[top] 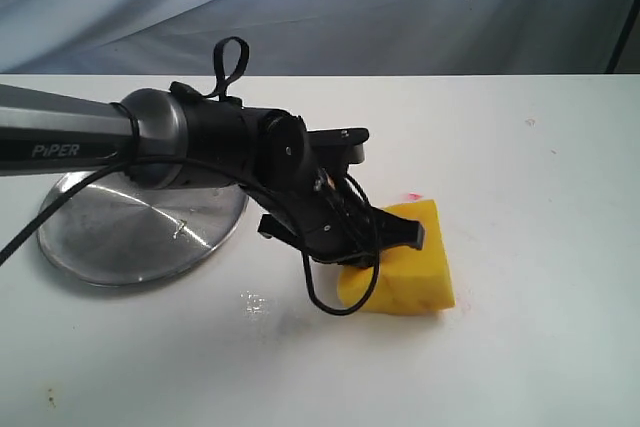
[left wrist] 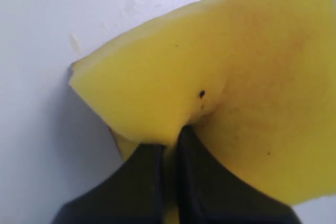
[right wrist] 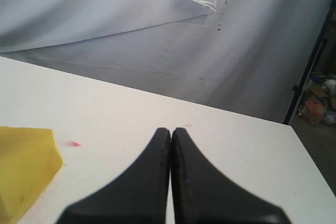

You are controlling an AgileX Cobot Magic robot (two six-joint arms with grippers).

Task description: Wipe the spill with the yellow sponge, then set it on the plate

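The yellow sponge (top: 415,272) rests tilted on the white table, right of the round silver plate (top: 110,242). My left gripper (top: 396,241) reaches across from the left and is shut on the sponge's near edge. In the left wrist view the foam (left wrist: 236,77) bulges around the pinching fingers (left wrist: 144,171), with the gripper (left wrist: 170,141) biting into its edge. A faint pale wet patch (top: 252,301) lies left of the sponge; I see no tan-brown puddles of the spill. My right gripper (right wrist: 171,132) is shut on nothing above the table, and the sponge (right wrist: 23,166) shows off to its side.
A pink-red smear (top: 412,195) marks the table just behind the sponge and appears as a smear (right wrist: 72,143) in the right wrist view. White cloth hangs behind the table. A dark stand pole (top: 625,17) rises at the far right.
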